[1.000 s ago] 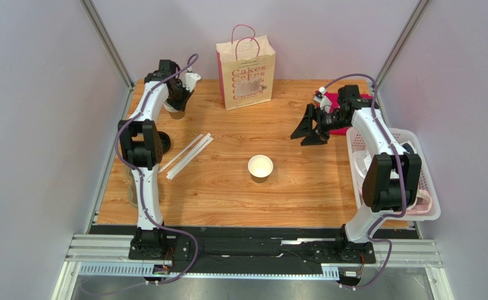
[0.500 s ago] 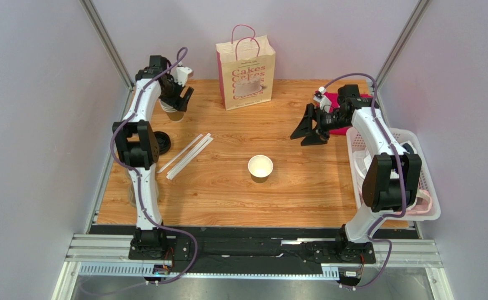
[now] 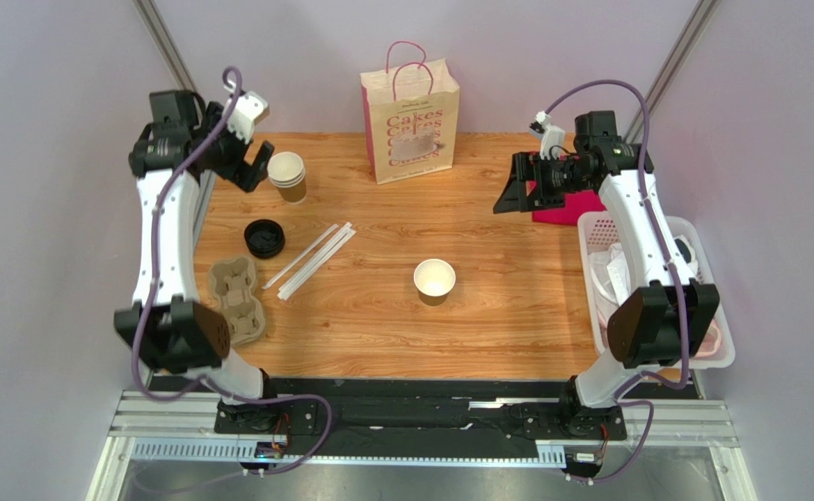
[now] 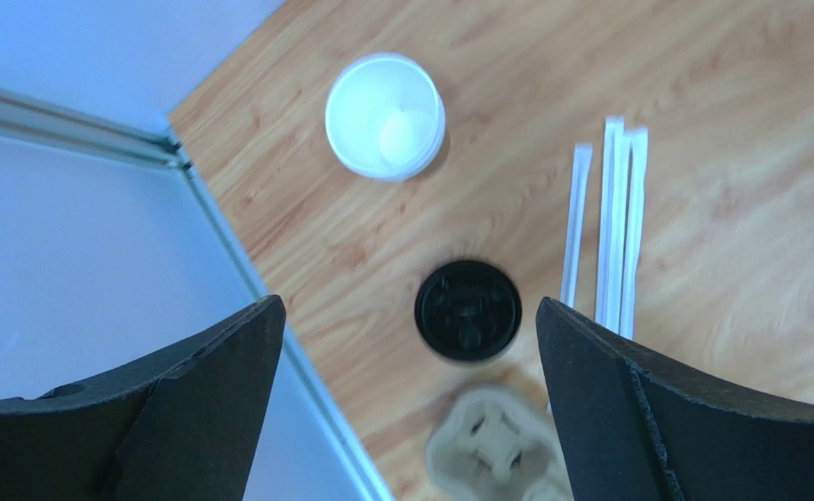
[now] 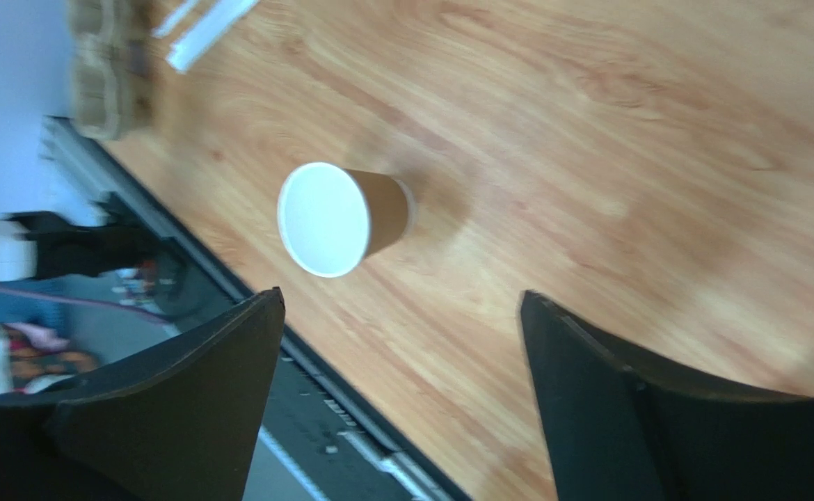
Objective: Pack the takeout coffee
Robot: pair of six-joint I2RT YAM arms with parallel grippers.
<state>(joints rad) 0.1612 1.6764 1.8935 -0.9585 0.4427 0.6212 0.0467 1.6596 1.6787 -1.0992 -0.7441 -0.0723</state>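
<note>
A brown paper cup point(image 3: 434, 280) with a white inside stands open in the middle of the table, also in the right wrist view point(image 5: 343, 217). Another brown cup point(image 3: 287, 175) stands at the back left, seen from above in the left wrist view point(image 4: 385, 130). The black lid point(image 3: 264, 238) lies apart on the wood point(image 4: 469, 310). My left gripper point(image 3: 252, 165) hangs open high above the lid, left of the back cup, holding nothing point(image 4: 404, 305). My right gripper point(image 3: 513, 198) is open and empty, raised at the back right point(image 5: 401, 296).
A tan pulp cup carrier point(image 3: 237, 297) lies near the left edge. Wrapped straws point(image 3: 312, 259) lie beside the lid. The cream paper bag point(image 3: 411, 113) with pink handles stands at the back. A white basket point(image 3: 693, 251) sits at the right edge, a red item point(image 3: 568, 209) behind it.
My left gripper opened, let go of the back-left cup and rose away to the left, uncovering the lid and carrier. My right gripper opened wider and lifted slightly.
</note>
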